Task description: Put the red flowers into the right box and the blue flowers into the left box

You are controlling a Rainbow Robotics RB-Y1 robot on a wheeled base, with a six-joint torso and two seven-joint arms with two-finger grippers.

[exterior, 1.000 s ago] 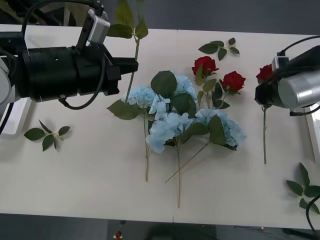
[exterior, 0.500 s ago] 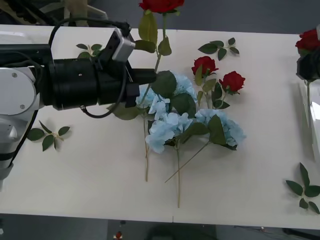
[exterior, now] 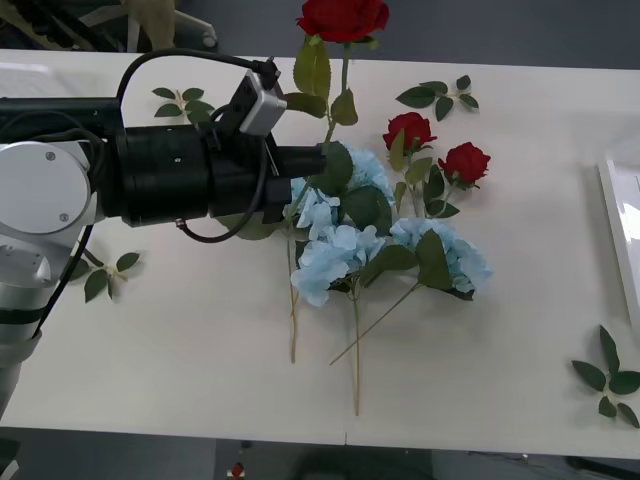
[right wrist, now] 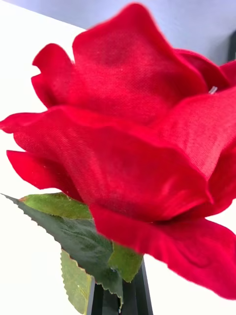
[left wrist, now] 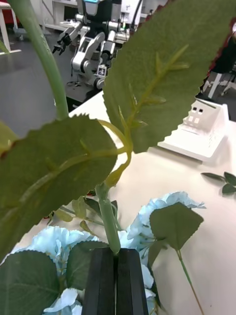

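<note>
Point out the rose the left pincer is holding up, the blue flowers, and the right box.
Held rose (exterior: 343, 17): front view, on its red bloom.
Left pincer (left wrist: 117, 253): left wrist view, fingertips clamping the stem.
Blue flowers (exterior: 325, 262): front view, pale petals.
Right box (exterior: 614, 215): front view, white rim.

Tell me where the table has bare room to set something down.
Bare table runs along the near edge, between the leaf sprig and the blue flowers, and again between those and the right box. The middle is crowded: blue flowers, two red roses, and the left claw holding a rose above them.
</note>
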